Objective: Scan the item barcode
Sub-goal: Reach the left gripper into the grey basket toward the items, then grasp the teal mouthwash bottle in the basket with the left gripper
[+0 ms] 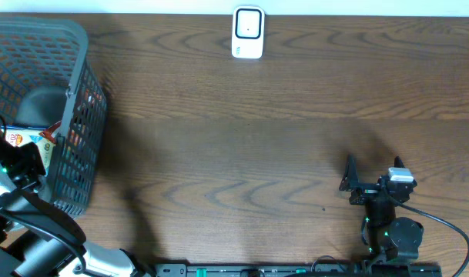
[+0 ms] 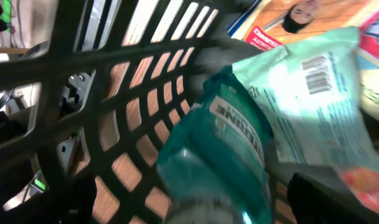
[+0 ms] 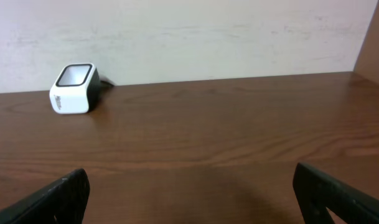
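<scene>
A: While down inside the grey mesh basket [image 1: 74, 48], pinching anything with the left gripper [image 2: 195, 208]?

B: Nothing. Stands spread wide, dark fingers [image 2: 331, 200] at the bottom corners of the wrist view, hovering over the goods.

A: And where to find the item for scanning?

B: Lies in that basket, at the left end of the wooden table [image 1: 242, 154]. Between the spread fingers, a teal pouch [image 2: 220, 155]; just beside it, a mint-green packet [image 2: 301, 118] showing a barcode [image 2: 318, 73] face up. Further back, a printed box [image 2: 289, 18] with a face on it; lower right, a red-orange packet [image 2: 363, 180]. Cannot tell which one counts as the item.

A: Right gripper [image 3: 198, 205]?

B: Parted just as wide, empty, well above the wooden table at the near right. Faces the white barcode scanner [image 1: 247, 32] by the far edge, well apart from it.
</scene>
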`<state>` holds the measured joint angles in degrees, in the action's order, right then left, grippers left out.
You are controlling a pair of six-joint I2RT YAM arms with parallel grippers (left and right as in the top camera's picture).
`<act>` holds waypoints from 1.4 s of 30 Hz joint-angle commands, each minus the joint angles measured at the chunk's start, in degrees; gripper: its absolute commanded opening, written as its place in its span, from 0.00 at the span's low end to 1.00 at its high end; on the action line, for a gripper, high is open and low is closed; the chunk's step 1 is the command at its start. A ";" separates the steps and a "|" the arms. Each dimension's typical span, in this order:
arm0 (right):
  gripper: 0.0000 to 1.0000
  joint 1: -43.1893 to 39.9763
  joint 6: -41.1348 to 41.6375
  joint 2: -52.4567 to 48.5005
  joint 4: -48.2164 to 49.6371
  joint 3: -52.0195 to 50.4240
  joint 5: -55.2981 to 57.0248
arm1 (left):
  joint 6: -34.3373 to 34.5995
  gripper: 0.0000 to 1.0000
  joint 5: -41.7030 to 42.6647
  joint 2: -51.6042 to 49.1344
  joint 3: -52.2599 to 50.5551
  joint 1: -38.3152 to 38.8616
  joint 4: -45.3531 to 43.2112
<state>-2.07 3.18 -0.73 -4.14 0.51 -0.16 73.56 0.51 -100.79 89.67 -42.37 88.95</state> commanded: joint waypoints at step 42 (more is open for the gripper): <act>0.99 0.13 -0.68 0.17 -0.11 -0.20 0.68 | -3.32 0.19 -0.04 2.10 -10.38 0.00 -15.63</act>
<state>-2.07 3.18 -0.73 -4.12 0.51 -0.16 72.99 -0.34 -96.99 79.07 -42.28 75.20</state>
